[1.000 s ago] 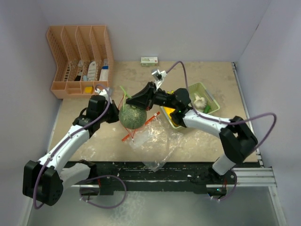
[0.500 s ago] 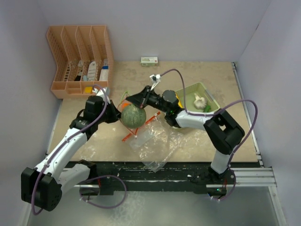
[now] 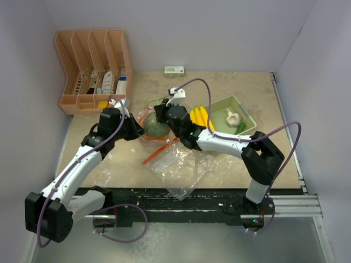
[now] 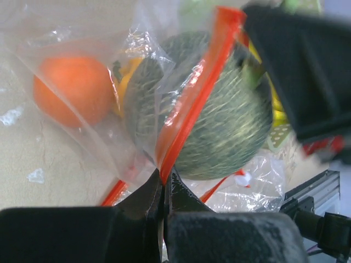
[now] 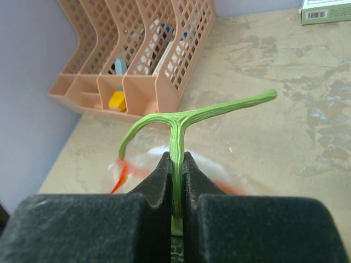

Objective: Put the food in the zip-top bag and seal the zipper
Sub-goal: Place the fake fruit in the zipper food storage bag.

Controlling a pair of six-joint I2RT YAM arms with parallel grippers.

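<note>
A netted green melon (image 3: 156, 127) sits at the mouth of the clear zip-top bag (image 3: 184, 164), which has an orange zipper strip (image 4: 197, 93). My right gripper (image 3: 160, 114) is shut on the melon's green T-shaped stem (image 5: 178, 137). My left gripper (image 3: 138, 130) is shut on the bag's zipper edge just left of the melon (image 4: 219, 126). An orange (image 4: 71, 90) lies inside the bag. Yellow bananas (image 3: 200, 116), a white bulb (image 3: 233, 116) and a green piece (image 3: 240, 127) lie in the pale green tray (image 3: 222, 101).
A peach mesh organizer (image 3: 93, 68) stands at the back left, close behind the grippers; it also shows in the right wrist view (image 5: 137, 60). A small white box (image 3: 174, 70) lies by the back wall. Loose bag plastic spreads toward the front edge.
My right gripper has carried the melon down toward the bag mouth. The right arm has shifted off the tray, uncovering the bananas. My left gripper still holds the bag edge.
</note>
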